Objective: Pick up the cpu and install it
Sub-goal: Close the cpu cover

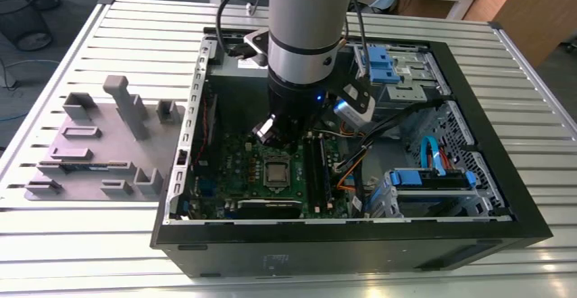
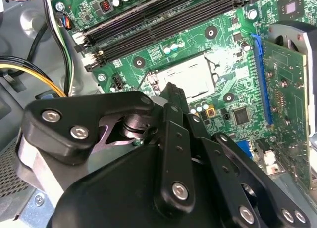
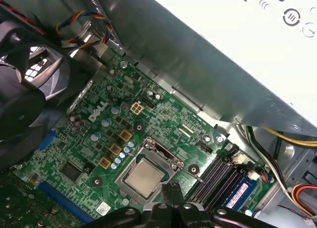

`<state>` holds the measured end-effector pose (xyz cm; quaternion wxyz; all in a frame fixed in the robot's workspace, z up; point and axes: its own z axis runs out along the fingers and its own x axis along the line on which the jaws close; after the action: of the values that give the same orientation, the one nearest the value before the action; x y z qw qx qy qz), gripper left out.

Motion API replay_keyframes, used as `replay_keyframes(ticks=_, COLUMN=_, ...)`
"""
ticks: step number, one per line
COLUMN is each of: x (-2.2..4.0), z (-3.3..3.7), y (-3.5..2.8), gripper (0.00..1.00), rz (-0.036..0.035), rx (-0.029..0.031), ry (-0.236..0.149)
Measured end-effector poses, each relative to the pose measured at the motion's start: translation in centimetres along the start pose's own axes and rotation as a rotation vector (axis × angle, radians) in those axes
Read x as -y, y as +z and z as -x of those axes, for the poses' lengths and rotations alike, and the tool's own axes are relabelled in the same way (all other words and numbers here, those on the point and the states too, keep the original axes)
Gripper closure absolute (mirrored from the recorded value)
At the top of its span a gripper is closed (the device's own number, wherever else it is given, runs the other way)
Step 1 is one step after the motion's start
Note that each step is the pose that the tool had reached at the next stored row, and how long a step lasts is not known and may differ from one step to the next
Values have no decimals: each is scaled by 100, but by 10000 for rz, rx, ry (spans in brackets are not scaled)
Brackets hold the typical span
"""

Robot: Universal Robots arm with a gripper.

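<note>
The cpu (image 1: 275, 171) is a small silver square lying flat in its socket on the green motherboard (image 1: 236, 166), inside the open computer case. In the first wrist view the cpu (image 3: 143, 177) sits inside the metal socket frame (image 3: 161, 156). In the second wrist view the cpu (image 2: 190, 77) glares bright. My gripper (image 3: 170, 187) hangs just above the socket, apart from the chip, with its two black fingers pressed together and nothing between them. The gripper (image 2: 171, 88) shows the same in the second wrist view.
Black memory slots (image 3: 215, 176) run beside the socket, one holding a stick. A black fan (image 3: 20, 104) and the grey power-supply box (image 3: 223, 50) flank the board. A card (image 2: 285, 104) stands upright nearby. Cables (image 1: 379, 132) cross the case. A grey fixture tray (image 1: 99, 142) lies at the exterior view's left.
</note>
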<state>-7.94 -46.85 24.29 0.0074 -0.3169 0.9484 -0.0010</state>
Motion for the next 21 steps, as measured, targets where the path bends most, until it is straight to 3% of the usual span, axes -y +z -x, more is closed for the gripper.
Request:
replay_keyframes(ticks=8, x=-39, z=29, y=4, gripper=89, rz=-1, rx=-2, ry=1)
replay_keyframes(ticks=21, x=-52, z=13, y=16, gripper=89, rz=7, rx=4, ry=3)
